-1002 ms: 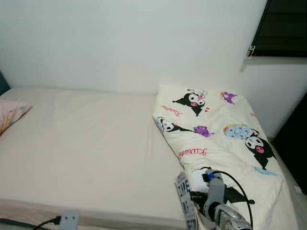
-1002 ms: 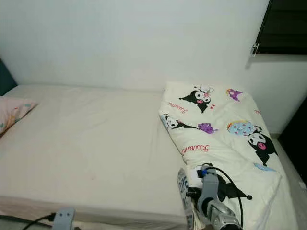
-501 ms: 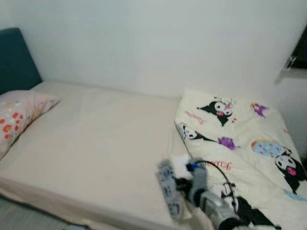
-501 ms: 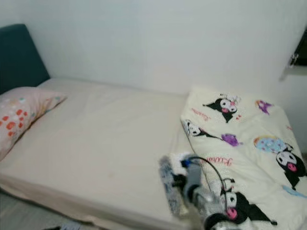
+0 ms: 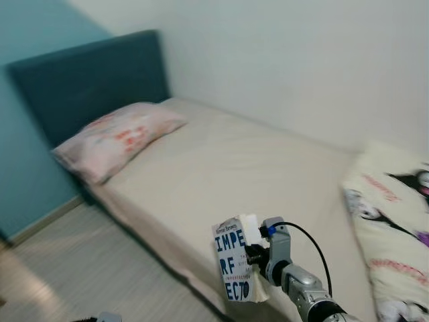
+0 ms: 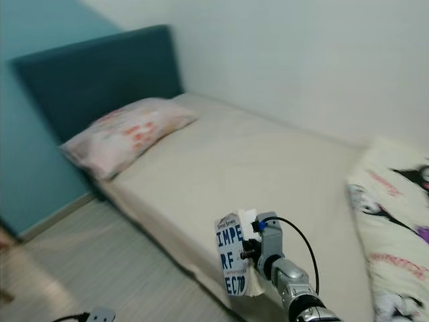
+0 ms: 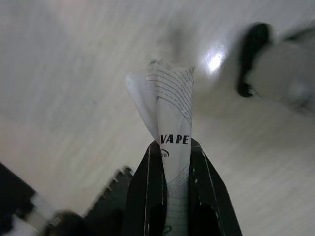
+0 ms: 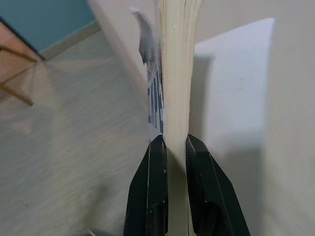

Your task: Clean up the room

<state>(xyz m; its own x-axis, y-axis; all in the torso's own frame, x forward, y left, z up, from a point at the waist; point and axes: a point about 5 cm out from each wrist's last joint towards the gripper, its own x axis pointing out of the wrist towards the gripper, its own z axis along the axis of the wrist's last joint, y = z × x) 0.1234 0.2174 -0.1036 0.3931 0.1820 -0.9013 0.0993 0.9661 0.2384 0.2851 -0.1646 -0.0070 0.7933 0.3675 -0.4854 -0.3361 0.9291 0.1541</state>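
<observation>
My right gripper (image 5: 253, 255) is shut on a book (image 5: 234, 268) with a white cover and big blue letters, held upright over the bed's near edge. The right wrist view has the black fingers (image 8: 150, 196) clamped on the book's pages (image 8: 179, 59), with wooden floor below. In the left wrist view my left gripper (image 7: 175, 147) is shut on a white paper wrapper (image 7: 172, 98) printed "VAPE", hanging low over pale floor.
A bed (image 5: 268, 168) with a beige sheet, a flowered pink pillow (image 5: 117, 137) and a dark teal headboard (image 5: 87, 80) stands along the white wall. A cartoon-print quilt (image 5: 395, 221) lies folded at the right. Wooden floor (image 5: 100, 268) runs to the left, with wooden furniture legs (image 8: 15, 69).
The camera has swung left: pillow, headboard and floor have come into view and the quilt has slid to the right edge. The book stays in my right gripper.
</observation>
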